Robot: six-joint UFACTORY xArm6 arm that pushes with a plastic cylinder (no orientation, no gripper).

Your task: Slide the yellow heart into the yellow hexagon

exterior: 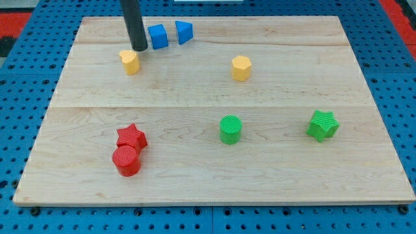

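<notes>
The yellow heart [130, 62] lies on the wooden board at the view's upper left. The yellow hexagon [241, 67] lies to its right, near the board's upper middle, well apart from the heart. My tip [139, 49] is at the end of the dark rod, just above and slightly right of the heart, close to its top edge. Whether it touches the heart I cannot tell.
A blue block [158, 36] and a blue wedge-like block [184, 32] sit right of the rod near the top edge. A red star [131, 137] touches a red cylinder [127, 160] at lower left. A green cylinder [230, 129] and green star [322, 125] lie at lower right.
</notes>
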